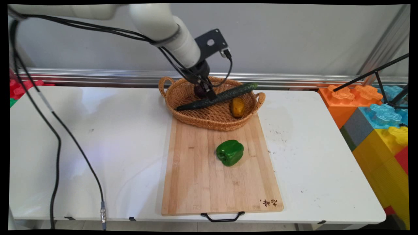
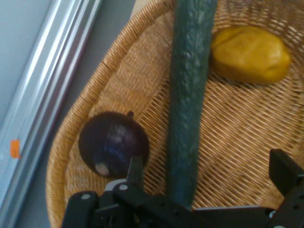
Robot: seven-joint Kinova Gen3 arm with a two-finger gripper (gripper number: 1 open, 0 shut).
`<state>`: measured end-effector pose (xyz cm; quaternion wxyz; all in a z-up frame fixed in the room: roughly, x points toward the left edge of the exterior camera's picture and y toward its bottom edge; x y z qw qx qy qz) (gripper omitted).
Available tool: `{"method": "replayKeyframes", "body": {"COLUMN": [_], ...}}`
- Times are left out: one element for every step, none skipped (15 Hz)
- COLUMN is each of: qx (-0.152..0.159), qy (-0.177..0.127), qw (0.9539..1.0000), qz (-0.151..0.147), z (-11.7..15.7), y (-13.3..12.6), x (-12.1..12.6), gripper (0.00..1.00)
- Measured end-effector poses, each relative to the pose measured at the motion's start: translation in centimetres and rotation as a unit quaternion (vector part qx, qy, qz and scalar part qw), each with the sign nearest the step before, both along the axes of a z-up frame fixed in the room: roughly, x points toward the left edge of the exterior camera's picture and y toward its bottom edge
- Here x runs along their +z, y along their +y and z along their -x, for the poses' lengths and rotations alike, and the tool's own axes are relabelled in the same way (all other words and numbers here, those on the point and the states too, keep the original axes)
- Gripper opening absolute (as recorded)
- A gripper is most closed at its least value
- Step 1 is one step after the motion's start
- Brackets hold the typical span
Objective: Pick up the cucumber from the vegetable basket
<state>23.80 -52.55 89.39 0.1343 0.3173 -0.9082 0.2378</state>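
Cucumber, long and dark green, lies slantwise across the wicker basket, its far end resting up on the basket's right rim near the right handle, its near end low on the basket floor toward the left. In the hand view the cucumber runs from the top edge down between the two fingers, close to the left finger and well clear of the right finger.

Gripper is still above the basket, coming down over the cucumber's middle. Its jaws stand spread wide, one on each side of the cucumber, nothing clamped. Gripper linkage fills the bottom edge of the hand view.

Dark purple round onion sits in the basket below the left finger, on the side toward the wall; whether finger and onion touch, cannot tell. In the main view the onion is mostly hidden behind the gripper.

Yellowish potato lies in the basket on the other side of the cucumber, near the right rim, apart from the gripper; also seen in the hand view.

Basket sits on the far end of a wooden cutting board on the white table. Green bell pepper rests on the board's middle, well apart from the basket. Black cables hang from the arm down the table's left side. Coloured foam blocks stand off the table's right end.
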Motion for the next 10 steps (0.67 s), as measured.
{"method": "replayKeyframes", "body": {"qx": [-0.006,-0.013,-0.021,-0.027,-0.035,-0.04,-0.045,-0.05,-0.055,-0.06], "qy": [-0.007,-0.015,-0.023,-0.029,-0.035,-0.038,-0.042,-0.045,-0.047,-0.049], "qw": [1.0,0.9998,0.9995,0.9992,0.9987,0.9985,0.998,0.9977,0.9973,0.997], "qz": [0.003,0.005,0.006,0.007,0.008,0.008,0.009,0.009,0.009,0.009], "z": [0.2,0.3,0.4,0.4,0.5,0.5,0.6,0.6,0.7,0.9], "y": [-0.7,-1.6,-2.3,-2.9,-3.6,-4.0,-4.5,-4.9,-5.3,-5.7], "x": [-0.6,-1.4,-2.2,-2.8,-3.6,-4.1,-4.8,-5.4,-5.9,-6.5], "gripper": [1.0,1.0,1.0,1.0,1.0,1.0,1.0,1.0,1.0,1.0]}}
